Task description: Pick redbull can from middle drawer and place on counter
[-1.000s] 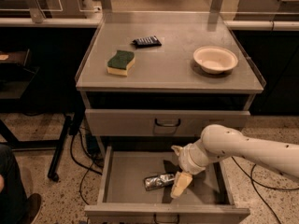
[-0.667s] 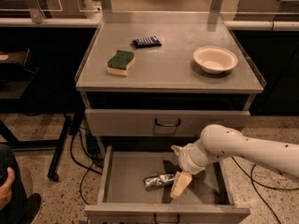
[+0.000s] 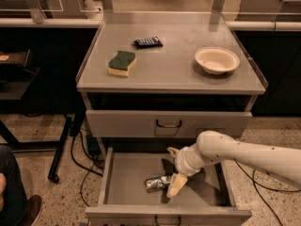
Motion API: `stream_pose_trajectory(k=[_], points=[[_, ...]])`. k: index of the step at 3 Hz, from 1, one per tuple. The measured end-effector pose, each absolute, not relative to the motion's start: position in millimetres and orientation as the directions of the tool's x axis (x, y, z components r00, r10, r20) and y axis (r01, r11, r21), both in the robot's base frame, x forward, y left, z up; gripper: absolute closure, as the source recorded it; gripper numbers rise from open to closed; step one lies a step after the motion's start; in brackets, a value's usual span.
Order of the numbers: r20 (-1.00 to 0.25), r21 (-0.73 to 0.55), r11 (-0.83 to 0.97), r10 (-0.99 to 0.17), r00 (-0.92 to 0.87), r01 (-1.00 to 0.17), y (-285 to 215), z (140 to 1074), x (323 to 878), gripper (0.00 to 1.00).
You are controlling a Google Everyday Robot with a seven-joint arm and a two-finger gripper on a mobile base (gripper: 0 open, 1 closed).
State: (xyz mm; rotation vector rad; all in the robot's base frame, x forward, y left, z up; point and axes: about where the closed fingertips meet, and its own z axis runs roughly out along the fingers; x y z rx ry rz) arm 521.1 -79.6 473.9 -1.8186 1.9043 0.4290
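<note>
A grey metal table fills the upper middle of the frame, bearing a green-and-yellow sponge, a flat dark blue packet and a cream bowl. Below, the wide grey middle drawer stands open, the slim silver redbull can lying on its floor at lower centre. The white arm reaches in from the right; its jaws are spread, 1 hiding the can's right end. We judge the reach still under way: grasp, lift and placing remain.

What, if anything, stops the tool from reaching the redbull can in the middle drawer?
Likely nothing, so yes: the tool is down inside the open middle drawer, right beside the redbull can.
</note>
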Motion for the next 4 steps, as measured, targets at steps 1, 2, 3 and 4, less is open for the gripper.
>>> stream_pose_trajectory(k=[1,2,3,4], points=[[-0.545,-0.086,0.06,-0.838,-0.004,-0.994,-75,460,520,0.0],[-0.579,-0.061,0.06,-0.815,-0.014,-0.996,-70,417,526,0.0],[-0.579,-0.06,0.06,-0.815,-0.014,-0.996,-70,417,526,0.0],[-0.581,-0.043,0.052,-0.814,-0.018,-0.998,-67,399,535,0.0]])
